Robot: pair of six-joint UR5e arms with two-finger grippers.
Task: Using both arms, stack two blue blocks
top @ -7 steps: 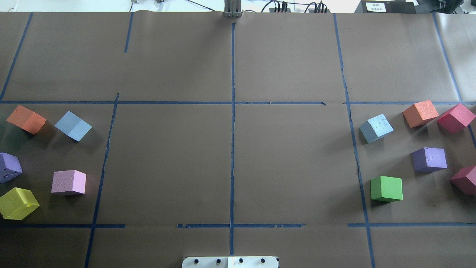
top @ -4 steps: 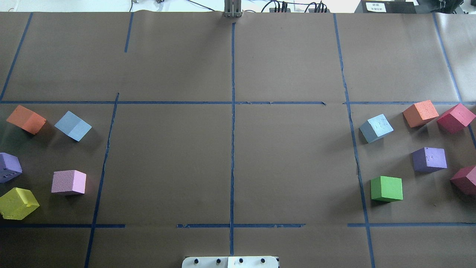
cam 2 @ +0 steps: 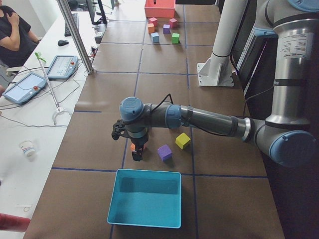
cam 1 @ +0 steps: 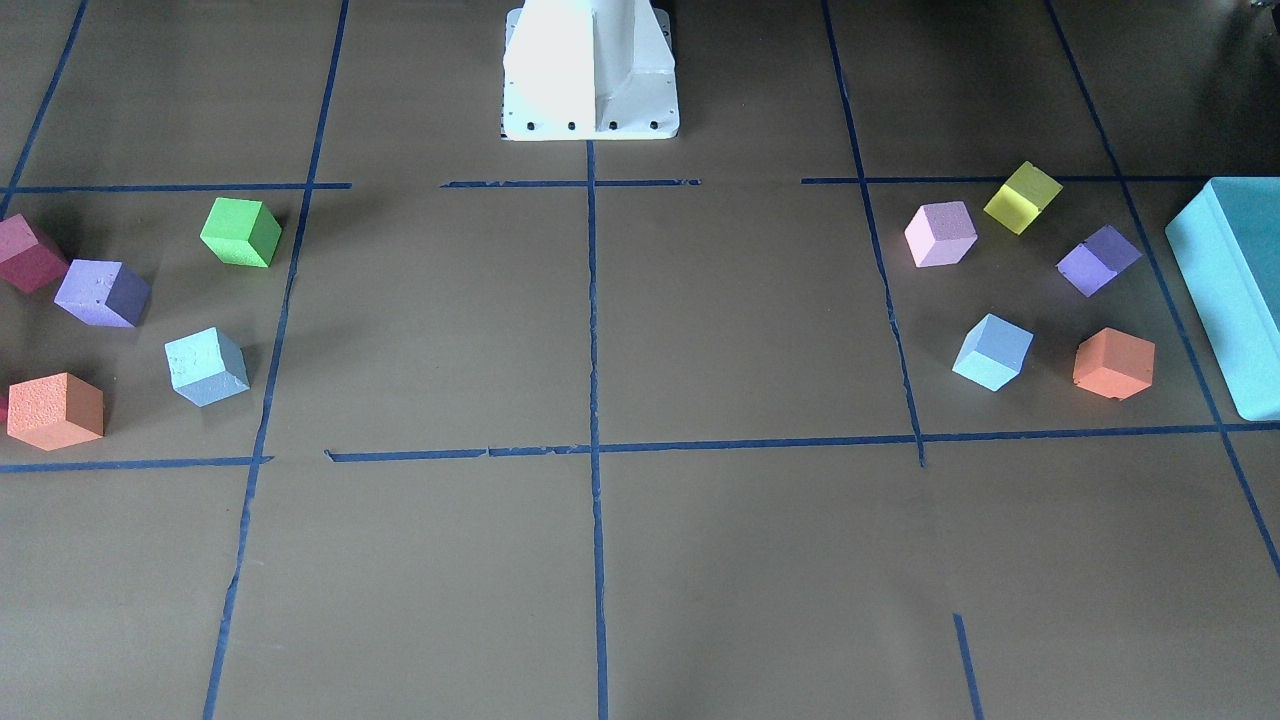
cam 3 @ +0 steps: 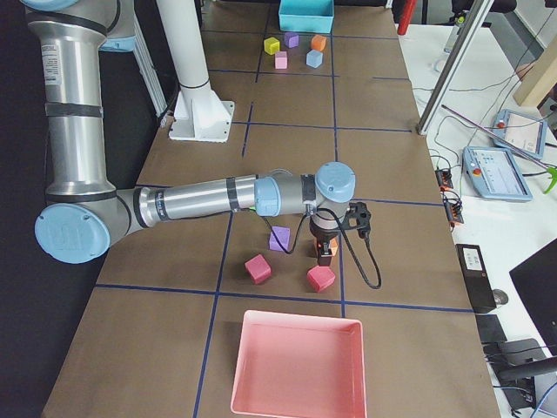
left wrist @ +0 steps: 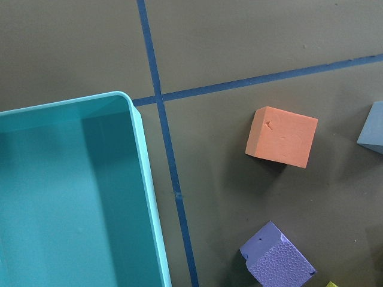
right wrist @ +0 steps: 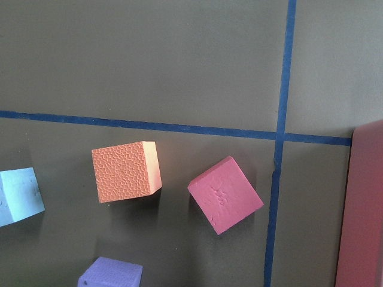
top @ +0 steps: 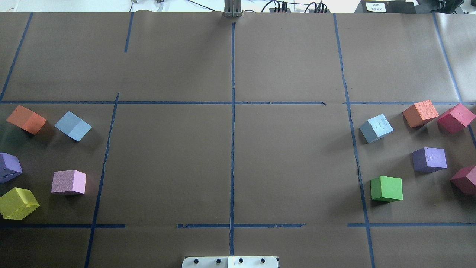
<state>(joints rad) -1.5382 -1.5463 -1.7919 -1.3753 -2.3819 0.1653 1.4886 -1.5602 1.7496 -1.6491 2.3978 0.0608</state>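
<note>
One pale blue block [top: 73,125] lies on the table's left side beside an orange cube [top: 26,119]; it also shows in the front view [cam 1: 992,352] and at the left wrist view's right edge [left wrist: 374,128]. The other blue block [top: 376,128] lies on the right side; it also shows in the front view [cam 1: 206,366] and the right wrist view [right wrist: 18,196]. My left gripper [cam 2: 137,153] hangs over the left orange cube. My right gripper [cam 3: 326,248] hangs over the right orange cube [top: 420,113]. Both show only in side views, so I cannot tell whether they are open or shut.
A teal box [cam 1: 1230,290] stands at the table's left end and a pink tray [cam 3: 296,366] at the right end. Purple [top: 429,159], green [top: 386,188] and magenta [top: 456,118] cubes lie right; pink [top: 68,182], yellow [top: 18,203] and purple [top: 8,167] cubes lie left.
</note>
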